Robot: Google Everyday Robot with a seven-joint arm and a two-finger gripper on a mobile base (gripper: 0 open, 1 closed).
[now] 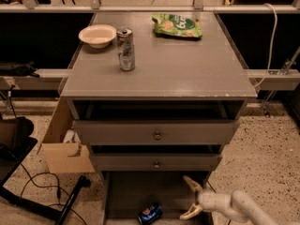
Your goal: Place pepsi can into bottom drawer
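Note:
The pepsi can, dark blue with a logo, lies on its side in the bottom drawer, which is pulled open below the cabinet. My gripper is at the lower right over the drawer. It is open and empty, one finger pointing up and one down. The can lies a short way to its left, apart from it.
On the cabinet top stand a slim silver can, a white bowl and a green snack bag. Two upper drawers with round knobs are slightly open. A cardboard box and cables lie on the floor at left.

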